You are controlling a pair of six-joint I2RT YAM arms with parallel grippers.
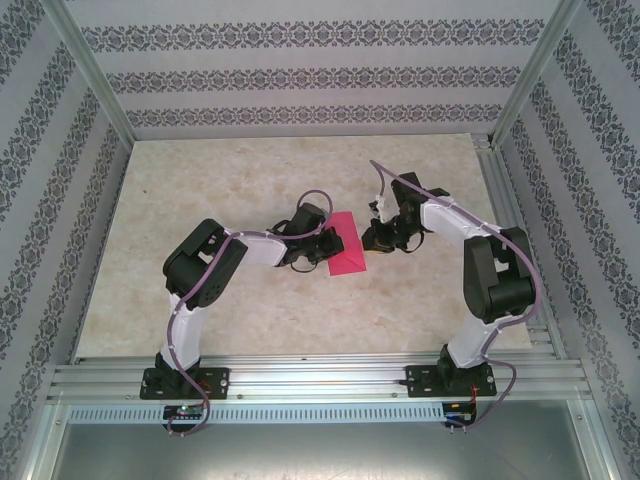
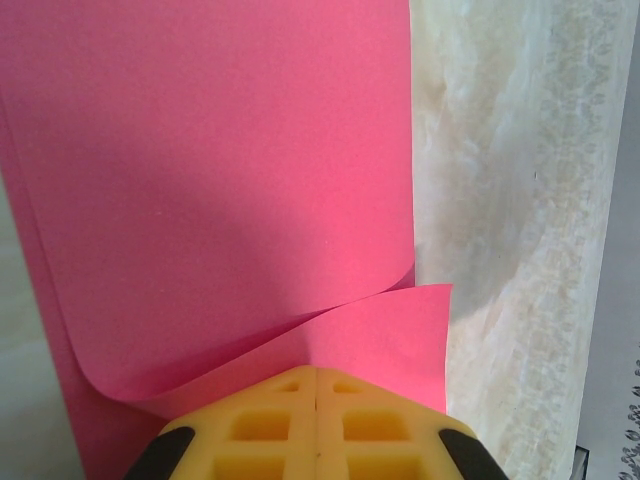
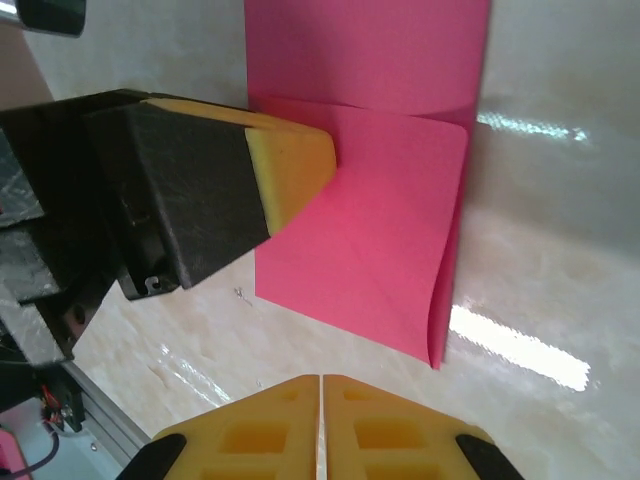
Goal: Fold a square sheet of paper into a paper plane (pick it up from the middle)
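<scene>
Left arm: the left arm (image 1: pixel 205 262) is rising from its base at the near edge, bending at a raised elbow and reaching right across the bench (image 1: pixel 200 190) towards the middle.
Left gripper: the left gripper (image 1: pixel 320 243) is coming in low from the left, and its jaws are closed together. From the right wrist view its yellow tip is pressing down on the pink surface. I cannot see any paper caught between the jaws.
Right arm: the right arm (image 1: pixel 495 272) is standing up from its base, folding at the elbow and leaning in to the left.
Right gripper: the right gripper (image 3: pixel 320 425) is hanging just beside the paper's right edge with its jaws slightly open and nothing between them. It is sitting clear of the nearest pink corner.
Sheet of paper: the sheet of paper (image 1: pixel 347 250) is lying on the bench near the middle, between the two grippers. It is partly folded, with one layer doubled over another.
Upper layer: from the left wrist view the top layer is curling up off the layer beneath rather than lying flat.
Long axis: from above, the folded shape is running roughly from the far side towards the near side, narrower at its far end and wider at the near end.
Corner: a sharp folded corner is pointing towards the right gripper in the right wrist view.
</scene>
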